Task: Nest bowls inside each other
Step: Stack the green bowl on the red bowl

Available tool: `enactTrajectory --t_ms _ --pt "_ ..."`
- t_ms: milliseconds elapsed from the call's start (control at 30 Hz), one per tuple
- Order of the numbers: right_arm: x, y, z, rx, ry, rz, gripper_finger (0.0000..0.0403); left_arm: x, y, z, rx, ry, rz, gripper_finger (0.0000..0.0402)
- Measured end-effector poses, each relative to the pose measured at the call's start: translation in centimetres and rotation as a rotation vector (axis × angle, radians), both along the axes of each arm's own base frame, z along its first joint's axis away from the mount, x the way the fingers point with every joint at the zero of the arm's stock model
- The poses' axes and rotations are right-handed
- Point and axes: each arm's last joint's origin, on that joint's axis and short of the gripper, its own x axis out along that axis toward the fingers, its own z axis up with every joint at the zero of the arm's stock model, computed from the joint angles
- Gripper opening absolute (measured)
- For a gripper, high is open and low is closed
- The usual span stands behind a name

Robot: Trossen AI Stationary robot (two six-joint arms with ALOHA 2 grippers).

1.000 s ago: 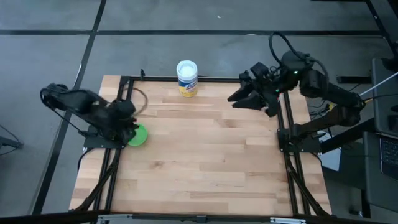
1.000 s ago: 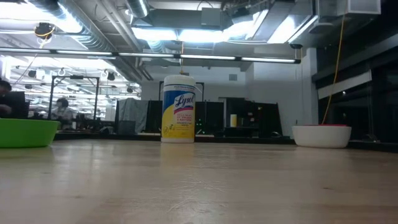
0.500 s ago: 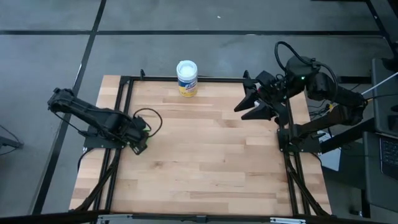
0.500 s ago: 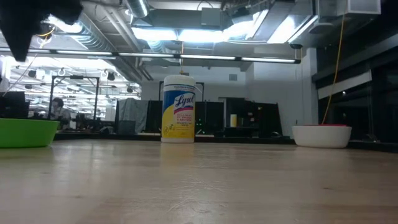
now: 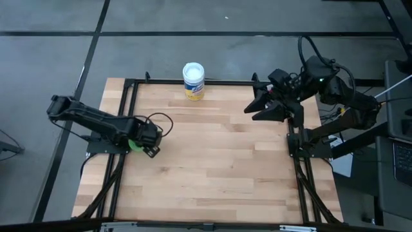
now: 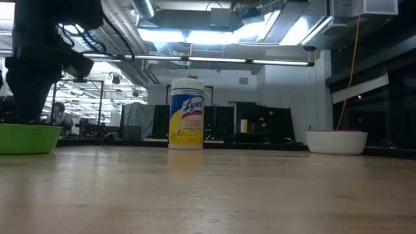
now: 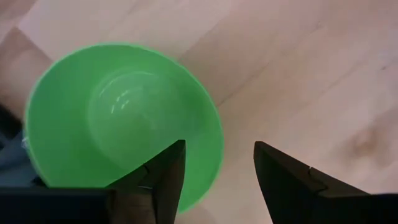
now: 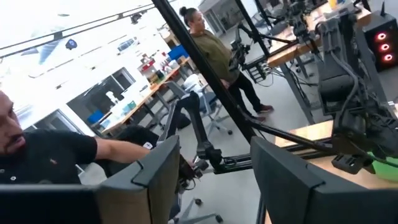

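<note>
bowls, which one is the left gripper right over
The green bowl at the table's left edge: the open left gripper straddles its rim. The white bowl sits at the right side, away from that gripper.

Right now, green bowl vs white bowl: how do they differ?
The green bowl sits at the table's left edge with the left pincer open over its rim; the white bowl stands on the right with no pincer at it. The green bowl looks empty; something red shows above the white bowl's rim. Both stand upright on the wooden table.
</note>
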Motion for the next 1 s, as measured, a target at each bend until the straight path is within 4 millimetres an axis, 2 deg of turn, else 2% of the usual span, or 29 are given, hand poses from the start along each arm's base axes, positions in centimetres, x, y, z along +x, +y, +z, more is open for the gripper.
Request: enactTrajectory --t_ms 333,467,567,700,767,833,1000 --pt "0.0 -0.2 0.0 0.022 0.013 -0.066 0.0210 0.0 1.3 -2.1 -0.017 -0.030 0.013 0.0187" --pt "0.0 0.0 0.0 0.025 0.015 -0.080 0.0205 -0.4 1.5 -3.0 -0.043 -0.014 0.010 0.0171" --pt "0.0 0.2 0.0 0.024 0.014 -0.091 0.0199 -0.5 1.5 -3.9 -0.095 -0.027 0.021 0.0132" --pt "0.1 0.5 0.0 0.021 0.013 -0.107 0.0189 0.5 1.2 -4.3 -0.190 -0.157 -0.006 0.0028" --pt "0.1 0.6 -0.1 0.015 0.017 -0.120 0.0184 1.8 1.1 -3.7 -0.211 -0.300 -0.039 0.0014" --pt "0.1 0.6 -0.3 -0.002 0.033 -0.140 0.0177 3.5 1.0 -2.3 -0.205 -0.478 -0.095 0.0007" --pt "0.0 0.3 -1.7 -0.080 0.160 -0.231 0.0164 7.7 1.4 3.5 -0.140 -1.025 -0.165 0.0003"
